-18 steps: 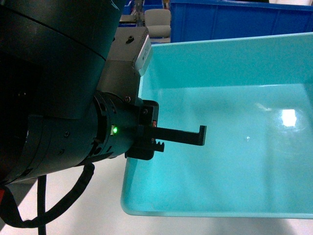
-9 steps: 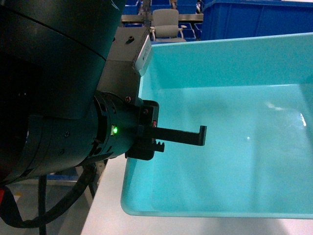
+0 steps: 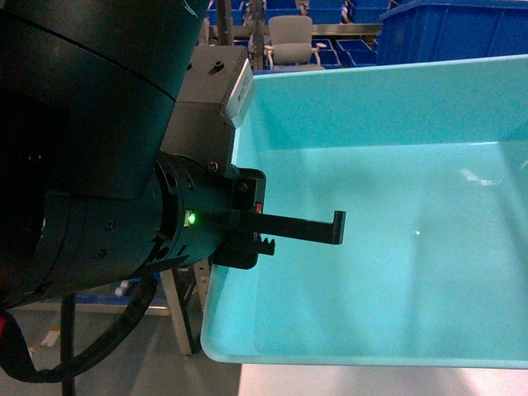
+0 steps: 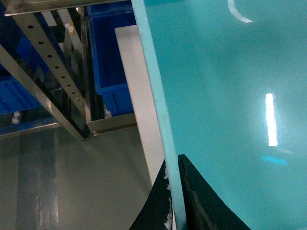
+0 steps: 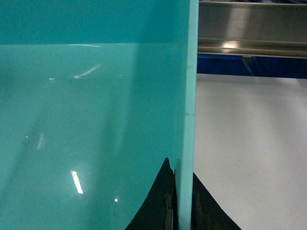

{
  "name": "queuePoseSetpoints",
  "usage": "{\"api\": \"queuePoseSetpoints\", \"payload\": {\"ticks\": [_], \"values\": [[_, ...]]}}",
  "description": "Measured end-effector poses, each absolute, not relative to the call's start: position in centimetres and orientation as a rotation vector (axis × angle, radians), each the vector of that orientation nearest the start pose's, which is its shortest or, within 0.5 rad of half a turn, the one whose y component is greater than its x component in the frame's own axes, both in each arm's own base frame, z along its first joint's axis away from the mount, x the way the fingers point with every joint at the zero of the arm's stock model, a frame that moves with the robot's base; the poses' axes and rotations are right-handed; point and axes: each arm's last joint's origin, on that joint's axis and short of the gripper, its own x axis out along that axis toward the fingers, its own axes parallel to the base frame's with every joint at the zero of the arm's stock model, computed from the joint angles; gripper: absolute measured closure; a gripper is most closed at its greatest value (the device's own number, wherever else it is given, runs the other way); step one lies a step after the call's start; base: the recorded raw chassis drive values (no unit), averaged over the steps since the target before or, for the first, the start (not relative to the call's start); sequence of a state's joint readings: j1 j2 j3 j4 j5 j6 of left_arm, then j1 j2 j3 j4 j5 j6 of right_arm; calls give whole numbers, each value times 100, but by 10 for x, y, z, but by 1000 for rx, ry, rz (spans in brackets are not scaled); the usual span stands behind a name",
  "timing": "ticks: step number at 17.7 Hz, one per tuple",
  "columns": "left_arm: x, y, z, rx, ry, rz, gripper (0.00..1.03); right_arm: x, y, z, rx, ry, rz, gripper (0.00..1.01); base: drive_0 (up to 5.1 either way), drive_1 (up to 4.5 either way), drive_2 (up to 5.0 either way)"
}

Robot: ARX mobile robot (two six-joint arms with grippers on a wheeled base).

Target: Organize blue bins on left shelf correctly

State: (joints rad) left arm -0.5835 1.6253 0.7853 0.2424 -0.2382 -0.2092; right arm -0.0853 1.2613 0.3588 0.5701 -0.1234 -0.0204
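Both tools, the left tool [image 4: 175, 201] and right tool [image 5: 178, 201], are clamping opposite walls of the turquoise bin [image 3: 396, 247] filling the frame's right, so level, matched travel toward the steel shelf [image 4: 53, 72] at upper left seems wise.

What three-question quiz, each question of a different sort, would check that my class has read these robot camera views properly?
1. True or false: the turquoise bin holds several small parts.
2. Which part of the bin does the left claw clamp?
A. its floor
B. its side wall
C. a handle
3. Fill in: in the left wrist view, a royal-blue bin sits inside the steel ____.

Key
1. False; its inside is bare.
2. B; one finger sits on each side of the wall. The right claw grips the opposite wall likewise.
3. shelf
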Motion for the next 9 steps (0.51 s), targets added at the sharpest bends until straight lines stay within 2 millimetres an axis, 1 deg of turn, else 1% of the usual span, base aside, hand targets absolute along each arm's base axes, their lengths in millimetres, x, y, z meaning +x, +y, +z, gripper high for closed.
{"api": "queuePoseSetpoints", "payload": {"ticks": [9], "values": [[272,-172,171,38,579,-274,101,229,-16,168,14,330,38,99,-500,245,245]]}}
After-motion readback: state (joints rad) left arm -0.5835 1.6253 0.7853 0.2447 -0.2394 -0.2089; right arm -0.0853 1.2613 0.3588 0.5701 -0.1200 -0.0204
